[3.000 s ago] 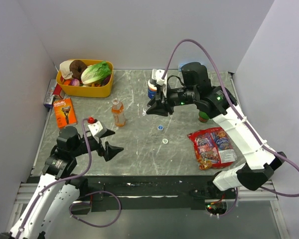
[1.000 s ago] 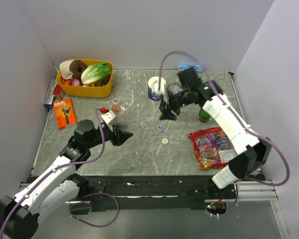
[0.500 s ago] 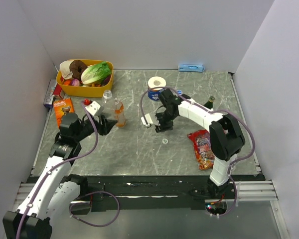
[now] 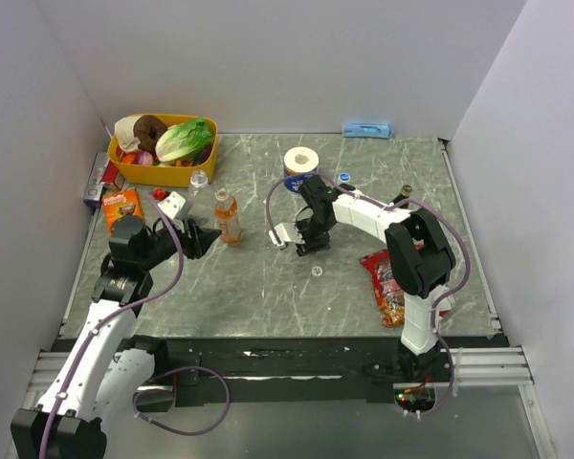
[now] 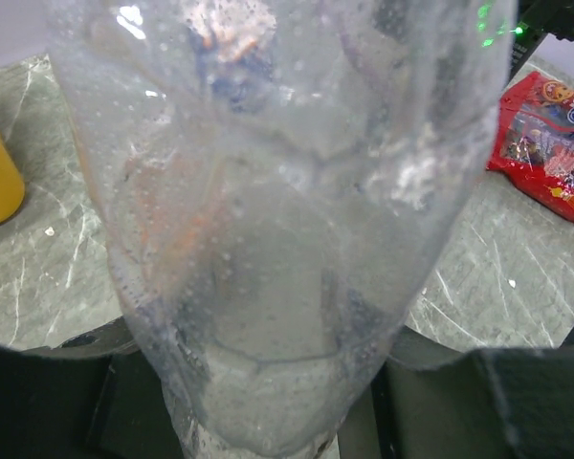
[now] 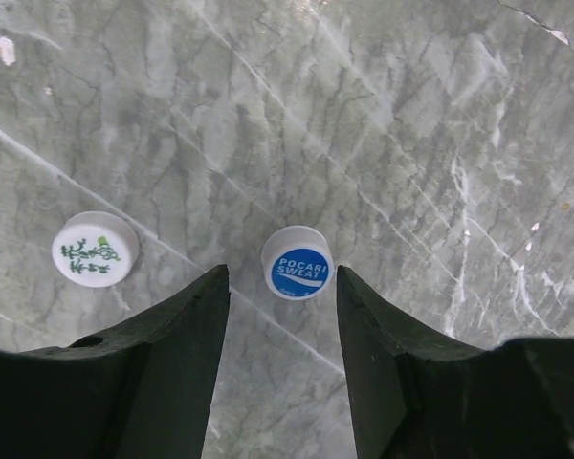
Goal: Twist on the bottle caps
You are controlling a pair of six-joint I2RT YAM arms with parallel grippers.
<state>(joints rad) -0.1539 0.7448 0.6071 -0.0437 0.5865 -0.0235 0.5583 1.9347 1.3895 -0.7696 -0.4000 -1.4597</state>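
A blue-topped bottle cap (image 6: 298,262) lies flat on the marble between my right gripper's (image 6: 281,274) open jaws, which touch neither side of it. A second cap (image 6: 96,249), white with green print, lies to its left and shows in the top view as the white cap (image 4: 317,272). There the right gripper (image 4: 306,239) points down and hides the blue cap. My left gripper (image 4: 195,236) is shut on a small clear bottle (image 5: 268,191) that fills its wrist view, its neck (image 4: 200,179) tipped away. The orange drink bottle (image 4: 228,215) stands upright right beside it.
A yellow basket (image 4: 163,175) of food sits at the back left, with an orange razor pack (image 4: 124,207) in front of it. A toilet roll (image 4: 301,159), a small blue round thing (image 4: 344,177), a green bottle (image 4: 403,197) and a red snack bag (image 4: 386,277) surround the right arm.
The right arm swung in over the two caps and its jaws began to close around the blue one. The left arm drew the clear bottle back towards the left, beside the orange bottle.
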